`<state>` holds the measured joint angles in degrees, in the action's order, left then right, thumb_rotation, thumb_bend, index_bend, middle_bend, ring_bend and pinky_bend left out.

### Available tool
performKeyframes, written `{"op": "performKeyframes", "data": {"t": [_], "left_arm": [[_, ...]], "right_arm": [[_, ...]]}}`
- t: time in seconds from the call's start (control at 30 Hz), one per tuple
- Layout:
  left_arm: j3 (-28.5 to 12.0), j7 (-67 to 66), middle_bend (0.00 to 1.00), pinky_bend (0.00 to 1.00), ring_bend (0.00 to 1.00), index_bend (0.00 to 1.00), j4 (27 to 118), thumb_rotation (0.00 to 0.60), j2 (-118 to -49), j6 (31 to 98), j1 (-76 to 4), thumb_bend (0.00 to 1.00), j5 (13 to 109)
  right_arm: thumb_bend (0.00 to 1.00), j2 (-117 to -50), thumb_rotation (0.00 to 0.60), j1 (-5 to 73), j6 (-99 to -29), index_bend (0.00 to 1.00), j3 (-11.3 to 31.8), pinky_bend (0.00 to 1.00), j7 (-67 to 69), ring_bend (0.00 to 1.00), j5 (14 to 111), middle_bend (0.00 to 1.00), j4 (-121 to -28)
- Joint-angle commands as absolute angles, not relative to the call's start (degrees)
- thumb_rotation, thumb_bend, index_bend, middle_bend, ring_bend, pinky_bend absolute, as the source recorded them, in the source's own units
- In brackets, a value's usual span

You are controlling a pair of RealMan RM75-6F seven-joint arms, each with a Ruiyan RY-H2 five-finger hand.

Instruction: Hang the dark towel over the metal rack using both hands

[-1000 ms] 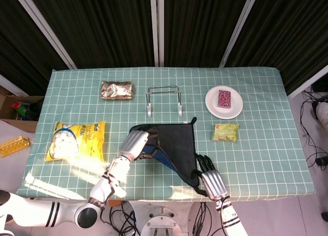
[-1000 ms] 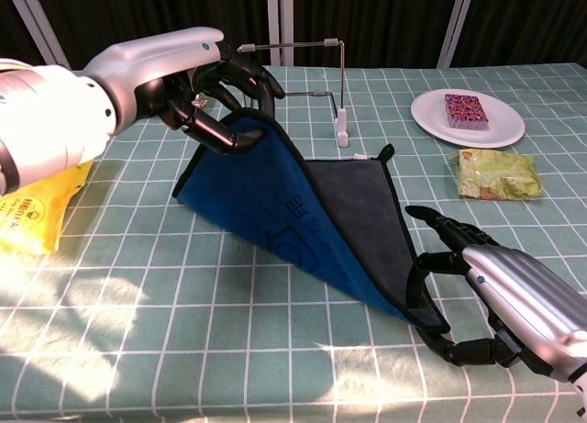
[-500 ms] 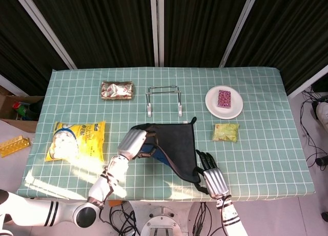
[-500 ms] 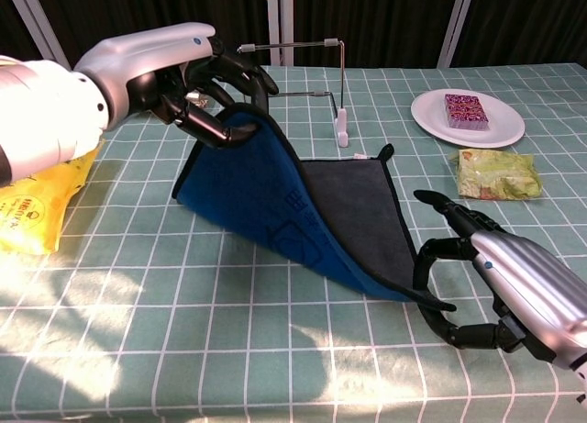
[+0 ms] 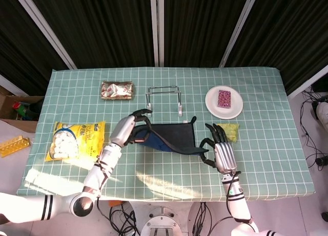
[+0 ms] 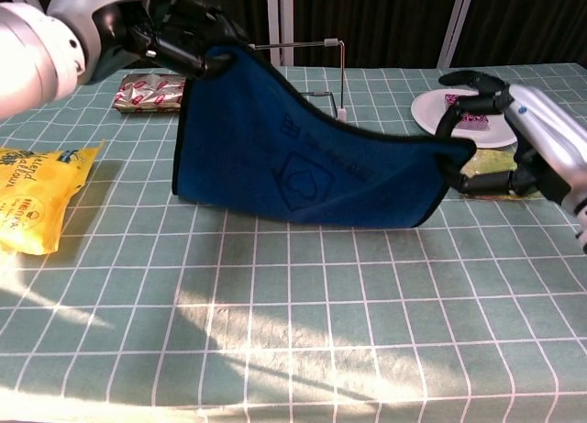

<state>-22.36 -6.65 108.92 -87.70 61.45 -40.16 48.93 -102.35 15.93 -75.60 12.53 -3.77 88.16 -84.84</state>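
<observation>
The towel (image 6: 303, 171) is held up above the bench (image 5: 266, 159), just near of the rack (image 5: 164, 99), one corner gripped by the left robot hand (image 6: 179, 42) and the other pinched by the right robot hand (image 6: 514, 134). It is best kept taut and level, raised above the top bar, then carried far and lowered. A plate (image 5: 212, 105) and green packet (image 5: 231, 129) lie by the right robot hand; these should be cleared.

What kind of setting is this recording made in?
Probably a lab or staged test room, not a home: a table with a green checked cloth stands before black curtains, cables trail on the bare floor, and snack packs lie spaced out as props, like the yellow bag.
</observation>
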Motion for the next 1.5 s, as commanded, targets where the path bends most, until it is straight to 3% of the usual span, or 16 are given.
{"op": "performKeyframes", "data": {"t": [0.03,0.23,0.47,0.8,0.83,0.87,0.93,0.97,1.0,1.13,1.27,1.5], "left_arm": [[-28.7,-3.0,0.20,0.21,0.16,0.81,102.3,0.600,-85.4,57.8,-42.6,0.54,41.7],[-35.8,1.3,0.20,0.21,0.16,0.82,94.3,0.600,-83.1,51.7,-46.6,0.54,30.1],[-37.5,3.4,0.21,0.21,0.16,0.82,84.1,0.600,-83.4,47.5,-51.0,0.54,24.2],[-38.3,5.2,0.21,0.21,0.16,0.82,69.2,0.600,-87.2,43.8,-56.9,0.54,21.6],[-38.2,4.8,0.21,0.21,0.16,0.78,67.7,0.600,-87.6,43.7,-57.6,0.54,21.2],[-37.9,4.3,0.18,0.20,0.16,0.65,66.0,0.600,-88.0,43.5,-58.4,0.53,21.1],[-36.7,3.1,0.05,0.15,0.15,0.18,62.9,0.600,-87.9,39.9,-59.5,0.43,21.6],[-36.7,3.2,0.02,0.14,0.16,0.06,61.6,0.600,-88.0,38.9,-60.0,0.39,21.1],[-36.6,3.0,0.00,0.12,0.16,0.00,60.3,0.600,-88.1,38.0,-60.5,0.31,20.5],[-33.2,-2.8,0.00,0.11,0.16,0.00,56.8,0.600,-86.2,32.3,-63.4,0.19,11.0],[-28.8,-9.0,0.00,0.11,0.14,0.00,57.4,0.600,-84.0,31.2,-66.1,0.18,2.4],[-27.8,-9.5,0.00,0.09,0.09,0.00,61.6,0.600,-81.5,33.3,-66.9,0.15,-2.3]], "right_arm": [[0.57,-99.5,0.600,21.9,-69.3,1.00,20.3,0.00,-6.1,0.00,81.5,0.12,-88.9],[0.57,-98.6,0.600,31.6,-62.3,1.00,30.8,0.00,-11.9,0.00,72.1,0.12,-87.3],[0.57,-98.8,0.600,44.2,-56.3,1.00,39.1,0.00,-17.3,0.00,61.9,0.12,-77.6],[0.57,-103.1,0.600,62.1,-47.7,1.00,41.4,0.00,-17.0,0.00,56.3,0.12,-51.0],[0.55,-103.7,0.600,63.5,-46.8,0.98,41.3,0.00,-17.1,0.00,55.6,0.11,-48.5],[0.51,-104.2,0.600,64.7,-45.0,0.87,41.1,0.00,-17.6,0.00,54.4,0.08,-46.2],[0.37,-105.2,0.600,67.4,-41.1,0.29,41.2,0.00,-20.6,0.00,49.9,0.01,-42.0],[0.31,-105.7,0.600,68.6,-40.5,0.06,41.3,0.00,-22.2,0.00,48.2,0.00,-40.5],[0.27,-106.2,0.600,69.8,-40.8,0.00,41.3,0.00,-23.8,0.00,46.9,0.00,-38.8],[0.16,-107.6,0.600,74.0,-39.0,0.00,40.9,0.00,-32.6,0.00,40.7,0.00,-32.1],[0.12,-107.4,0.600,75.0,-38.8,0.00,40.5,0.00,-35.4,0.00,37.6,0.00,-31.6],[0.11,-105.1,0.600,72.7,-42.5,0.00,39.7,0.00,-36.5,0.00,34.3,0.00,-36.9]]}}
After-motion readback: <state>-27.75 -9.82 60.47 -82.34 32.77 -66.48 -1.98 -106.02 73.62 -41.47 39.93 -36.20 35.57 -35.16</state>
